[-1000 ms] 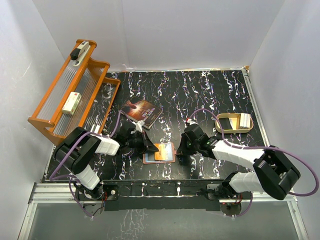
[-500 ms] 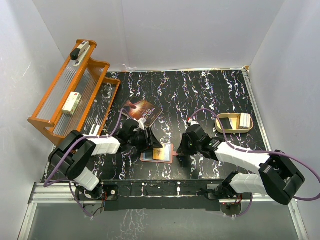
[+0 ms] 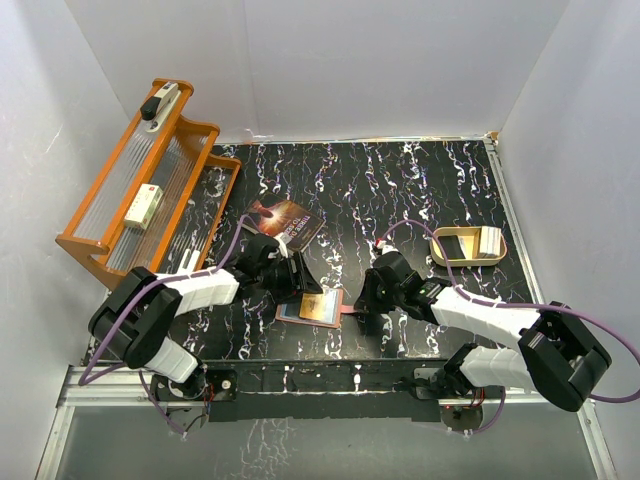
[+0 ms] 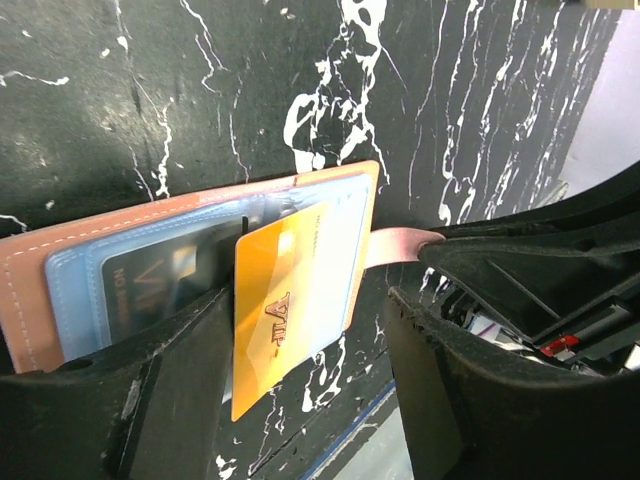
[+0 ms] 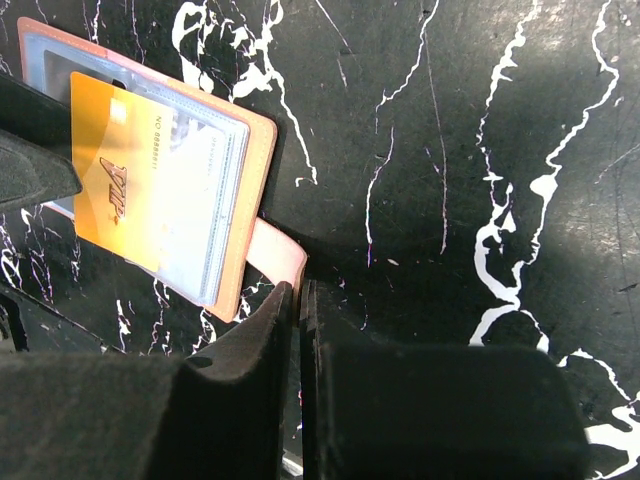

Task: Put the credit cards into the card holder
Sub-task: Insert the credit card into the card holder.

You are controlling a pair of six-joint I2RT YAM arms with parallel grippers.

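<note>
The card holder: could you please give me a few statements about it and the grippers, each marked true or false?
1. The card holder lies open on the table. True.
2. The right gripper is shut on the holder's strap. True.
3. The orange card is fully tucked into the holder. False: part of it sticks out.
4. The left gripper is clamped on the orange card. False: its jaws stand open on either side of the card.

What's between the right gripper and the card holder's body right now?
Only the holder's pink tab, running from the card holder into the shut right gripper; the right wrist view shows it.
</note>
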